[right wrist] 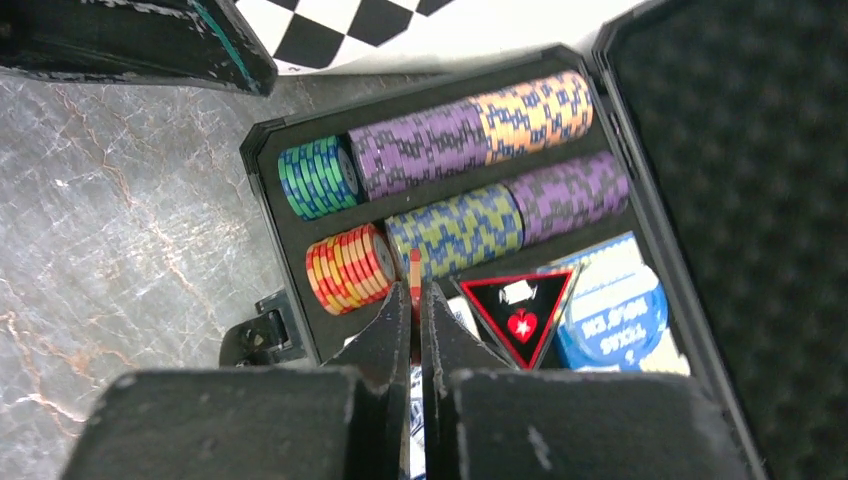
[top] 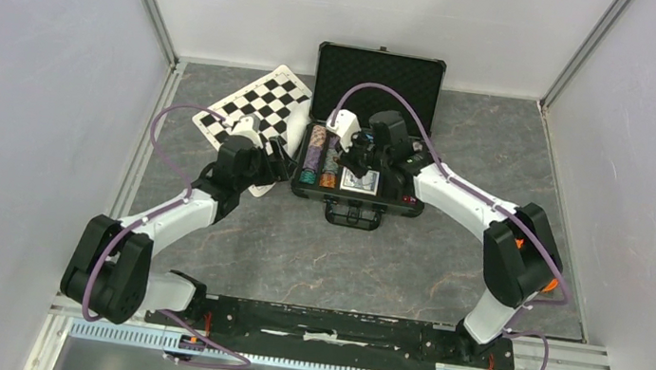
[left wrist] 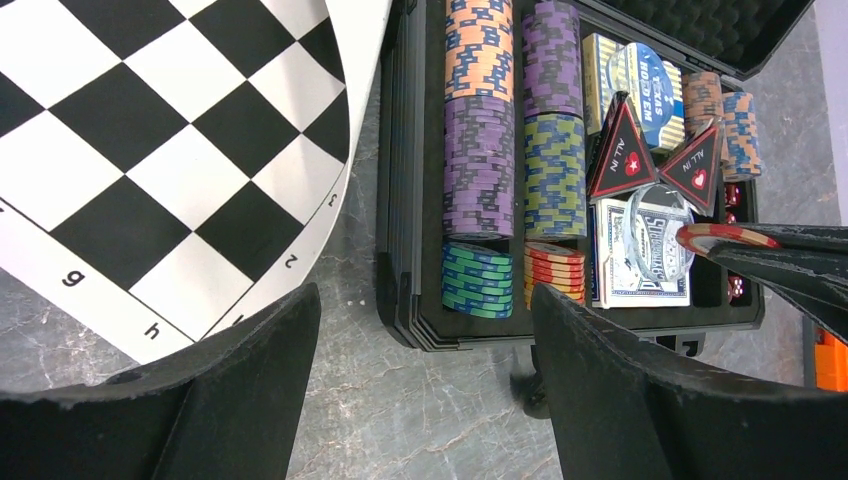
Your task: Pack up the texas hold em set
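The black case lies open at the table's back centre, its foam-lined lid raised. Rows of striped chips fill the left slots. Card decks, triangular all-in buttons and red dice lie to their right. My right gripper is shut on a red and yellow chip, held edge-on above the case beside the red chip stack. The same chip shows in the left wrist view. My left gripper is open and empty over bare table just left of the case.
A black-and-white checkered board lies left of the case, partly under my left arm, and also shows in the left wrist view. An orange object sits at the right edge of that view. White walls enclose the table.
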`<state>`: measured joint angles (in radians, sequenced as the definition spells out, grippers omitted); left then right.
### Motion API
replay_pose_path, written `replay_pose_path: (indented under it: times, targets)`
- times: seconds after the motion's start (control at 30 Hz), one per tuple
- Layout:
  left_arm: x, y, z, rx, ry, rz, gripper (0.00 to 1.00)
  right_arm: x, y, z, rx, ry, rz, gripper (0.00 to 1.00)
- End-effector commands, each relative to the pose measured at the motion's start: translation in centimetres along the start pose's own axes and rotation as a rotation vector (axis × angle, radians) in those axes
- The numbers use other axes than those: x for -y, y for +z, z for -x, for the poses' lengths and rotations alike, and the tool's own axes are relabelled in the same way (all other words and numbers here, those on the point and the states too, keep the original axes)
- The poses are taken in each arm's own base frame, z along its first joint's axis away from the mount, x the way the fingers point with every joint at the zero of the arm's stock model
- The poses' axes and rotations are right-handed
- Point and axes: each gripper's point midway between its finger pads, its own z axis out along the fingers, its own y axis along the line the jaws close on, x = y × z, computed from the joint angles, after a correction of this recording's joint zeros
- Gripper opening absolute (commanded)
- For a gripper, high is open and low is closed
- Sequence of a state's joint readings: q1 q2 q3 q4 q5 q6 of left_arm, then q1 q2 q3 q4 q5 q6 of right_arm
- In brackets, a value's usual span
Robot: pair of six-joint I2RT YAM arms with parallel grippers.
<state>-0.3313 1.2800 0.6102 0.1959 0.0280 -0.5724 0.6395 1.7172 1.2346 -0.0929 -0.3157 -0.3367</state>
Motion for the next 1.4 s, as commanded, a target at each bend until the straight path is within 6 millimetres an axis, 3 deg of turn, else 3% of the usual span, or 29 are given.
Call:
replay_pose_path:
  times: [0.0,0.1,0.57,1.13,1.37]
  targets:
    - [1.0,-0.5,2.3,0.090,0.046,-0.047,0.83,0.2,1.1,2.1,0.050,-0.190,0.073,0.00]
    - [1.0,-0.5,2.2,0.090,0.051,-0.048,0.83,0.7,1.7,1.5,0.027,-0.219,0.056,0.00]
    - [1.1,-0.4,2.2,0.087,0.051,-0.051,0.83,-1.1,3.6,0.0,-0.021,-0.315,0.112,0.00]
    - [1.3,-0.5,2.3,0.087,0.053,-0.060,0.84,-0.9,4.9,-1.0,-0.068,-0.336,0.112,0.00]
    - [1.3,-0.4,2.1,0.079,0.053,-0.065,0.84,-0.6,5.7,-2.3,-0.110,-0.332,0.107,0.00]
